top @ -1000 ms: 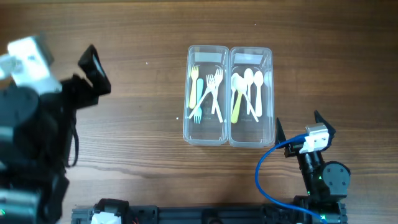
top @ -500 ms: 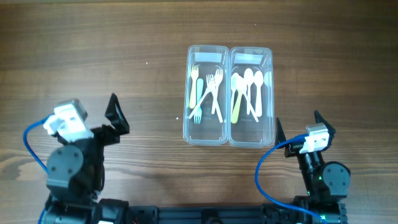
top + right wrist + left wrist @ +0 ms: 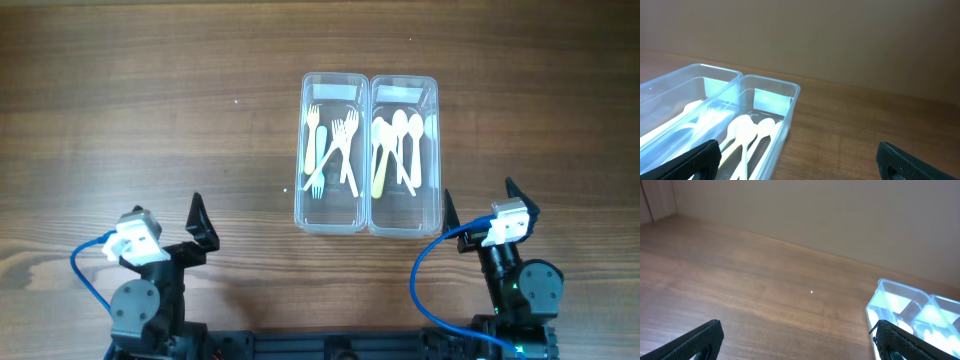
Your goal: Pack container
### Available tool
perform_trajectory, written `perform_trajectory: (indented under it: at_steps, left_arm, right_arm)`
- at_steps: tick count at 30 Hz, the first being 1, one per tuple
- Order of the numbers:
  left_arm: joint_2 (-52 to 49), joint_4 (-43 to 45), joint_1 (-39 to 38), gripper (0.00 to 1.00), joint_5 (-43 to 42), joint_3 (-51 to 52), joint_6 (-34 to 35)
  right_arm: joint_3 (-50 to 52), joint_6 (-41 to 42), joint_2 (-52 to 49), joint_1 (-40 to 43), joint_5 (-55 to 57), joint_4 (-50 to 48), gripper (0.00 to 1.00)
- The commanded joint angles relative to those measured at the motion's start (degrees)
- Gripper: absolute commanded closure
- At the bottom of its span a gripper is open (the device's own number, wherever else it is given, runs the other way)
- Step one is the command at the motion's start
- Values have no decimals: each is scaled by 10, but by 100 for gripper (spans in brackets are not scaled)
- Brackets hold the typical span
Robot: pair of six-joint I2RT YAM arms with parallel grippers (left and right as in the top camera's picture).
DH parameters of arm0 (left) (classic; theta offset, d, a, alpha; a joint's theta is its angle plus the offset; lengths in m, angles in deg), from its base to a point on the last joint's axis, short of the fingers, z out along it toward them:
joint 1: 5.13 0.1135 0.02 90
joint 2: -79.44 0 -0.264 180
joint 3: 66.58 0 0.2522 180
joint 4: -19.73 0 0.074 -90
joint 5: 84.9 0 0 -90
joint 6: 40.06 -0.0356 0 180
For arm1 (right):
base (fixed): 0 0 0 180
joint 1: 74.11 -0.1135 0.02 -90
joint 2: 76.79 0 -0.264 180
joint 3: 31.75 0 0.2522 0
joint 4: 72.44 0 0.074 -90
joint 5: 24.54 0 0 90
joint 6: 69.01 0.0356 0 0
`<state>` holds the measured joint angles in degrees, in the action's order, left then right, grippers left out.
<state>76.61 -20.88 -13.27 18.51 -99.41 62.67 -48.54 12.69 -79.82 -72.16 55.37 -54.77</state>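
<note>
Ahead, the clear twin-trough plastic container [image 3: 331, 215] holds pale forks [image 3: 345, 150] beside pale spoons [image 3: 400, 126]. My left claw [image 3: 797, 330] and right claw [image 3: 479, 200] gape empty, short of it.

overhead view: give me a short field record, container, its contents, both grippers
container: clear, two troughs side by side, on the wooden table
forks: in the left trough, white, yellow, pale green
spoons: in the right trough, mostly white, one yellow-green
left gripper: open, empty, well apart from the container
right gripper: open, empty, by the container's near right corner
</note>
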Motion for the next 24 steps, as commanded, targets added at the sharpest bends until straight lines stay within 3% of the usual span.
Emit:
perform_trajectory:
  at_steps: [1,24]
  left_arm:
    - [27,4,12,0,-9,33,-1]
    - [27,-46,21,0,-10,106,-1]
  right_arm:
    - [7,-6,7,-1,-7,-3,0]
    - [7,-6,7,-1,-7,-3,0]
